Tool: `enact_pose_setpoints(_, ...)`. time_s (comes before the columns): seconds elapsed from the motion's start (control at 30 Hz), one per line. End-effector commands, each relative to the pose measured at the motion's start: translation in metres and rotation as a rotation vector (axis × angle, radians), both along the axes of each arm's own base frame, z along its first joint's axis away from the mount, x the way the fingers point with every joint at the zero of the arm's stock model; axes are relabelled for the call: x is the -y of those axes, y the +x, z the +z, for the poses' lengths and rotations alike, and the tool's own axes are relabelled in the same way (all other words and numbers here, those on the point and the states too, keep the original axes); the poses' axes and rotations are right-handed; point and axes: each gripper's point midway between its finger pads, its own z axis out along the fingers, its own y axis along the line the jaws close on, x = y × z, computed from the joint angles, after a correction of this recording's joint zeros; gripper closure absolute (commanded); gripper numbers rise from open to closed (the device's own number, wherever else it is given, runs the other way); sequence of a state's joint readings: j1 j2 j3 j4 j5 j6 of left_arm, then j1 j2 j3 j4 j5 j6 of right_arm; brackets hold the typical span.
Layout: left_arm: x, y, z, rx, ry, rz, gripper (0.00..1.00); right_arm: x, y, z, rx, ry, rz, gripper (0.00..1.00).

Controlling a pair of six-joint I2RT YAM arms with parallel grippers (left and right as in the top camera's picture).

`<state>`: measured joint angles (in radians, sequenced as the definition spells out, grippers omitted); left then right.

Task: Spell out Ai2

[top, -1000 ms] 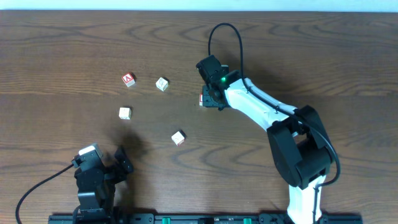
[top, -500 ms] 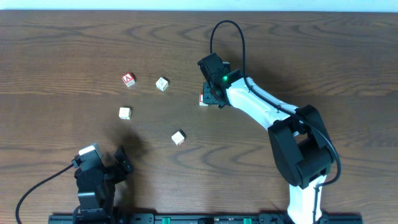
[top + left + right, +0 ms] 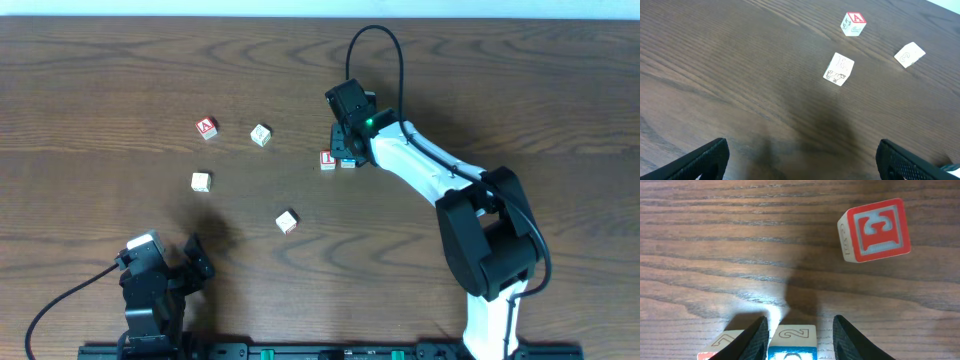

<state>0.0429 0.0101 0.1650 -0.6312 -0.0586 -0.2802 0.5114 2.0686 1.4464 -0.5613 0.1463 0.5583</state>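
The red A block (image 3: 206, 127) lies at the left of the table and shows far off in the left wrist view (image 3: 853, 23). A red-topped I block (image 3: 327, 160) and the blue-faced 2 block (image 3: 347, 160) stand side by side, not quite touching. My right gripper (image 3: 347, 148) is over the 2 block. In the right wrist view its jaws (image 3: 800, 322) are open around the 2 block (image 3: 791, 341): the left finger is against it and the right finger stands apart. The I block (image 3: 715, 350) lies just outside the left finger. My left gripper (image 3: 807, 170) is open and empty at the table's front left.
Three pale blocks lie left of centre (image 3: 261, 134), (image 3: 201, 181), (image 3: 287, 221). Two of them show in the left wrist view (image 3: 839, 69), (image 3: 909, 54). A red block with a grey symbol (image 3: 875, 230) lies just beyond my right gripper.
My right gripper has shifted a little toward the far side of the table. The 2 block now shows on the table beside the I block, with the jaws loose around it. The left arm has not moved.
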Motion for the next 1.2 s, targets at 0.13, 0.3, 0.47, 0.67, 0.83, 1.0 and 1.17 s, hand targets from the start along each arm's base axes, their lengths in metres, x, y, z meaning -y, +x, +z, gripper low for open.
enact_pose_setpoints(0.13,0.001,0.0,-0.004,-0.007,0.006,-0.008,0.05,0.003,0.007,0.0,0.01,-0.009,0.003,0.62)
enact_pose_setpoints(0.3,0.001,0.0,-0.004,-0.007,0.006,-0.008,0.05,0.004,0.011,0.005,0.017,-0.006,-0.001,0.65)
enact_pose_setpoints(0.47,0.001,0.0,-0.004,-0.007,0.006,-0.008,0.05,0.008,0.02,0.015,0.032,-0.008,-0.003,0.68)
enact_pose_setpoints(0.67,0.001,0.0,-0.004,-0.007,0.006,-0.008,0.05,0.023,0.018,0.013,-0.003,-0.028,-0.027,0.84)
enact_pose_setpoints(0.83,0.001,0.0,-0.004,-0.007,0.006,-0.008,0.05,0.031,0.01,0.009,-0.043,-0.047,-0.036,0.98)
enact_pose_setpoints(1.0,0.001,0.0,-0.004,-0.007,0.006,-0.008,0.05,0.032,0.004,0.007,-0.071,-0.052,-0.032,0.98)
enact_pose_setpoints(1.17,0.001,0.0,-0.004,-0.007,0.006,-0.008,0.05,0.033,-0.002,0.005,-0.095,-0.055,-0.027,0.99)
